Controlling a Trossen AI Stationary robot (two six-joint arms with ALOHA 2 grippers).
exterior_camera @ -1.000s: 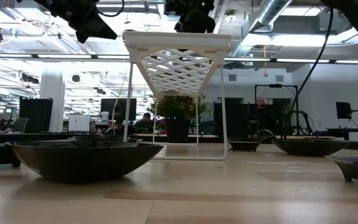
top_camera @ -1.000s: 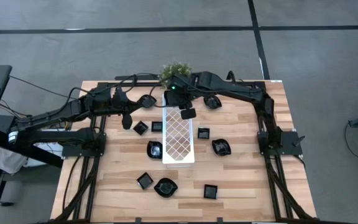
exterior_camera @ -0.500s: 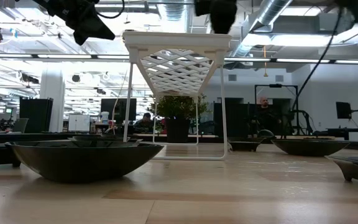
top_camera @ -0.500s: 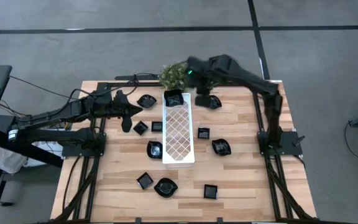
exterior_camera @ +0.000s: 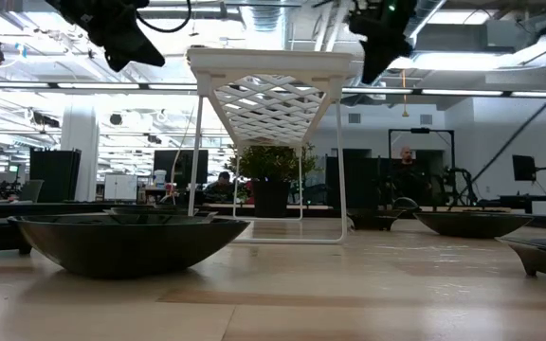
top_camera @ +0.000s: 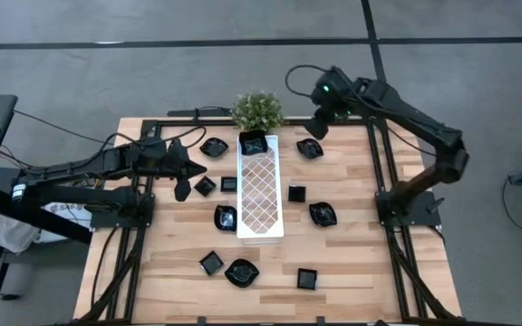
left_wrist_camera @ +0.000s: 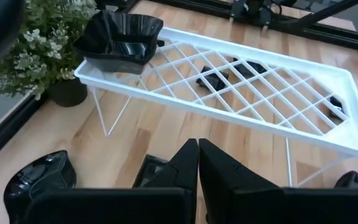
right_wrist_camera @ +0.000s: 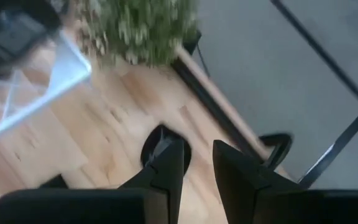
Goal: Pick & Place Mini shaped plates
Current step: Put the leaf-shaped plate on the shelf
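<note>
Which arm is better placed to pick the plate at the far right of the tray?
Right, probably: the right gripper hovers open, empty, just beside that plate; the left gripper is shut across the tray.

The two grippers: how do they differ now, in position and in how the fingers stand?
The left gripper hangs over the table left of the white tray, near a small black plate; the right gripper is at the far edge, near the plant. The left fingers are pressed together; the right fingers stand apart with a gap. Both are dark and hold nothing.
</note>
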